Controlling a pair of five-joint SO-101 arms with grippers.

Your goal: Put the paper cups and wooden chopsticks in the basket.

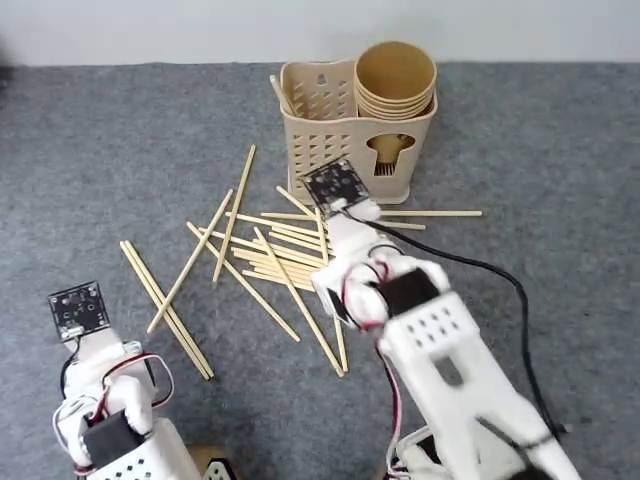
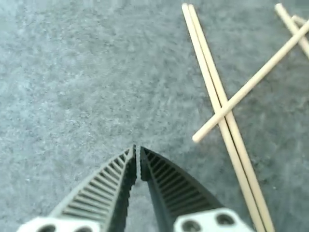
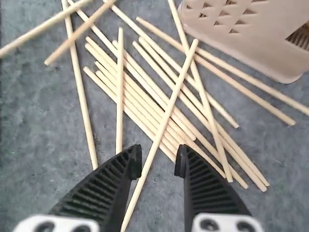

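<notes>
Basket (image 1: 318,140): beyond the right gripper (image 3: 157,162), paper cups (image 1: 395,75) already nested inside.
Right arm: jaws apart, hovering above the chopsticks; lower squarely and pinch one alone.
Left gripper (image 2: 137,155): jaws together, empty, chopstick pair (image 2: 212,82) just beside.

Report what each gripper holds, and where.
Nothing held. The left gripper is shut and empty; the right gripper is open, its fingers above the chopsticks, unclamped.
</notes>
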